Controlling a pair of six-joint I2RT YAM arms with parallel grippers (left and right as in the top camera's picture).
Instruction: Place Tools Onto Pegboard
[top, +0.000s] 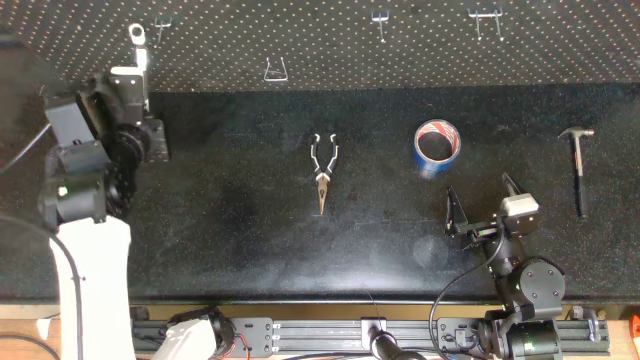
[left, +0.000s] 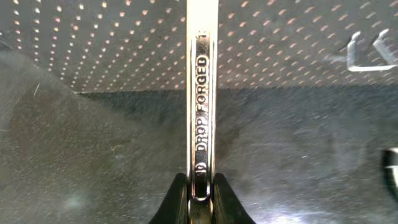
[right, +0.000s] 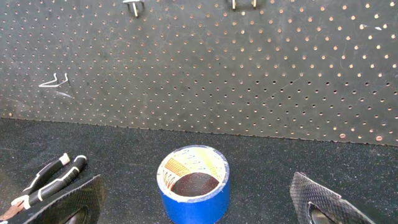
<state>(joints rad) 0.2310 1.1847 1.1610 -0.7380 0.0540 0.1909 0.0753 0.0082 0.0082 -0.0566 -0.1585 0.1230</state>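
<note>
Wrench (left: 202, 93), clenched in the left gripper (left: 200, 188) at the pegboard (top: 330, 45), looks unhung; pliers (top: 323, 165), tape (top: 437, 143) and hammer (top: 578, 165) wait on the worktop (top: 230, 220) near the released right gripper (top: 483, 205): 0 of 4 done.

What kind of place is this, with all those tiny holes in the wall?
Most likely a workshop tool bench. The holey wall is a pegboard with metal hooks for hanging tools, and pliers, a hammer and a roll of blue tape lie on the dark worktop.
</note>
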